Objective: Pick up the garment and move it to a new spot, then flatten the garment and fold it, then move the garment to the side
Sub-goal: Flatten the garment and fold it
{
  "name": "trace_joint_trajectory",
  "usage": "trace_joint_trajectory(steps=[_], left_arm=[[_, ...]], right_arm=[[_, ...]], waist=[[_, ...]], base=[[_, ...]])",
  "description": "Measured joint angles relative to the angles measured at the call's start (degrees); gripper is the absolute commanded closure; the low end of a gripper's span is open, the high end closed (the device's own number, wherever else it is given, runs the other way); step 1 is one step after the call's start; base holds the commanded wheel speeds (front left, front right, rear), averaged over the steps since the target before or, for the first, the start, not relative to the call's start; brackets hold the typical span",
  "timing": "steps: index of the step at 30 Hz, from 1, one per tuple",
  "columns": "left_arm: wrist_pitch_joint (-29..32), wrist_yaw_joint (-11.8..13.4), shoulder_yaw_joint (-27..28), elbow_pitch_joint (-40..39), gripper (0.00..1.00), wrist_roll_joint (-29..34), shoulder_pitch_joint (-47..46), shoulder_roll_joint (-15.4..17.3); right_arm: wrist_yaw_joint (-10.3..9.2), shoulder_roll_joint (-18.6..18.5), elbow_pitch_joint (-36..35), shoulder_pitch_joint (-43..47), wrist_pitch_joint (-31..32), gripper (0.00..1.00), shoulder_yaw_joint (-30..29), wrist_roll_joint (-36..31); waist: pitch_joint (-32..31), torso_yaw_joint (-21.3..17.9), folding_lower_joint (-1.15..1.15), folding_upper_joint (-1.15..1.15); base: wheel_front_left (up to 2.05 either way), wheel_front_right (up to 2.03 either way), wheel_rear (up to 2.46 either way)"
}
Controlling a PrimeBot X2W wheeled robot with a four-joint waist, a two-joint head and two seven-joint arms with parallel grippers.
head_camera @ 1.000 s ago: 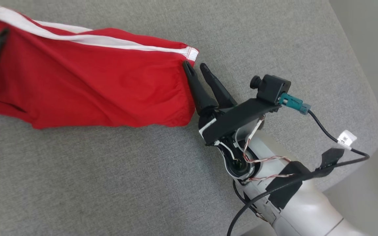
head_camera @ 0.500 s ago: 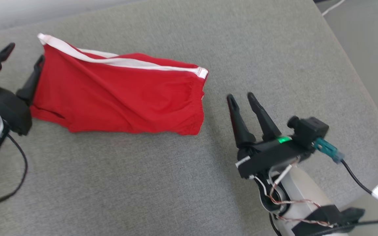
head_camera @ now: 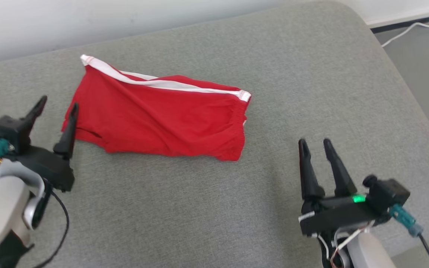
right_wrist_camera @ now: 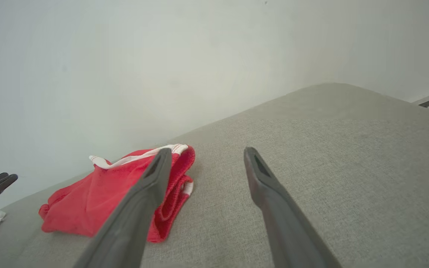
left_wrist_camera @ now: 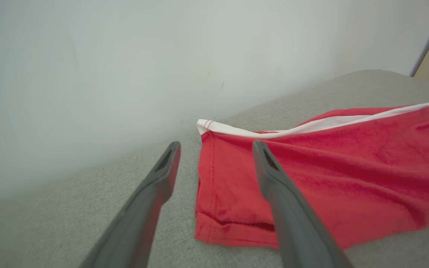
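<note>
A grey woven upholstered surface [head_camera: 199, 208] with a rounded right end fills the head view, with a pale wall [head_camera: 88, 22] along its far edge. The red fabric garment with a white side stripe [head_camera: 162, 119] lies folded, in a rough rectangle, on the far left part of the surface, stripe along its far edge. The left gripper [head_camera: 59, 104] stands at the garment's left end with its fingers spread. Its right finger is at the hem, though contact is hard to judge. The right gripper [head_camera: 315, 143] is also spread, over bare cushion to the near right, apart from the cloth. A white cable [head_camera: 404, 29] runs over the floor at far right.

In the left wrist view the two dark fingers are wide apart. The garment's left hem lies beyond the gap, and the right finger crosses in front of the red cloth.

In the right wrist view the fingers are parted above bare grey fabric, nothing between them. The garment lies far left, past the left finger.
</note>
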Motion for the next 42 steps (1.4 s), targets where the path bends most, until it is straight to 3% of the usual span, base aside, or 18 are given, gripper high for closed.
trace_joint_trajectory(steps=[6,12,24,33,34,35,36,42], left_arm=[[0.0,0.22,3.94,-0.02,0.0,2.16,3.8,-3.45],[0.0,-2.38,6.83,4.89,0.0,2.04,3.91,-6.11],[0.0,-5.79,9.22,18.4,0.0,3.09,-1.77,-6.95],[-0.15,-7.66,8.01,26.59,0.0,4.83,-4.81,-8.26],[-0.15,-7.77,7.87,27.3,0.51,4.93,-5.09,-8.51],[-0.16,-7.86,7.72,27.97,0.78,4.94,-5.26,-8.84],[-0.16,-8.15,7.64,28.48,1.0,4.94,-5.4,-9.15],[-0.18,-8.77,7.26,29.6,1.0,5.12,-5.08,-11.27]], right_arm=[[0.0,0.45,-0.47,2.03,0.0,0.0,-0.22,-1.9],[0.0,0.56,-0.67,2.05,0.0,0.0,-0.07,-2.38],[0.0,0.86,-0.48,1.34,0.0,0.0,1.07,-2.09],[0.0,0.99,-0.2,1.12,0.0,0.0,0.77,-1.89],[0.0,1.0,-0.24,1.07,0.0,0.0,0.82,-1.89],[0.0,1.04,-0.26,1.03,0.0,0.0,0.81,-1.89],[0.0,1.04,-0.26,1.03,0.0,0.0,0.78,-1.93],[0.0,1.08,-0.21,1.09,0.0,0.0,0.76,-2.25]], waist=[[-0.49,0.83,0.0,0.0],[-0.07,0.53,0.01,0.01],[3.06,-2.45,0.02,0.01],[4.78,-4.17,0.02,0.01],[4.72,-4.13,0.01,0.01],[4.62,-4.06,0.01,0.01],[4.51,-3.95,0.01,0.01],[3.29,-2.95,0.02,0.01]], base=[[0.0,0.0,0.0],[0.0,0.0,0.0],[0.0,0.0,0.0],[0.0,0.0,0.0],[0.0,0.0,0.0],[0.0,0.0,0.0],[0.0,0.0,0.0],[0.0,0.0,0.0]])
